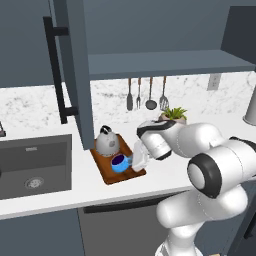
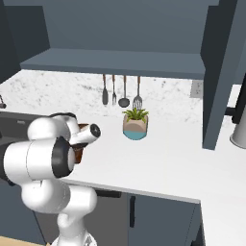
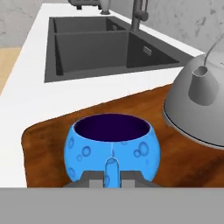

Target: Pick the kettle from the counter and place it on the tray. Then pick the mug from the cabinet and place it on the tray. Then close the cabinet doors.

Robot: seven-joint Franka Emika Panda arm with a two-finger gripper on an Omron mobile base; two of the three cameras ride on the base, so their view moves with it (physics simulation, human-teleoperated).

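Mug (image 3: 110,148) nearest, upright on the tray (image 3: 52,144) beside the kettle (image 3: 197,105) — end effector (image 3: 111,177) clamped on its handle, release apparently due; cabinet doors (image 1: 75,75) open.

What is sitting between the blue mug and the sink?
Nothing stands there: in the hand view, past the mug comes bare tray wood, then a strip of white counter up to the sink.
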